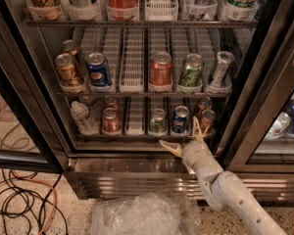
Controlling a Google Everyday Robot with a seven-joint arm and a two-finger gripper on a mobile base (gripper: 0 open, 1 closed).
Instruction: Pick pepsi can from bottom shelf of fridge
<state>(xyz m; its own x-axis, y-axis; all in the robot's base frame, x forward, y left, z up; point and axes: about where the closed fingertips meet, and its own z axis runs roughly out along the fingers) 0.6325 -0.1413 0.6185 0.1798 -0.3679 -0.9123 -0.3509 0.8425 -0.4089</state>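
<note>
The pepsi can (180, 120) stands upright at the front of the bottom shelf (132, 137) of the fridge (32, 82), between a green can (158, 121) on its left and copper-brown cans (207, 119) on its right. My gripper (183, 137) is open and empty, just below and in front of the pepsi can at the shelf's front rail. One finger (167, 146) points left below the green can, the other (198, 129) points up between the pepsi can and the copper-brown cans. The white arm comes in from the lower right.
A second pepsi can (98, 70) stands on the middle shelf with a red can (161, 70) and a green can (190, 71). A water bottle (81, 117) and red cans (110, 120) stand at the bottom shelf's left. A crumpled plastic bag (137, 214) and cables (19, 199) lie on the floor.
</note>
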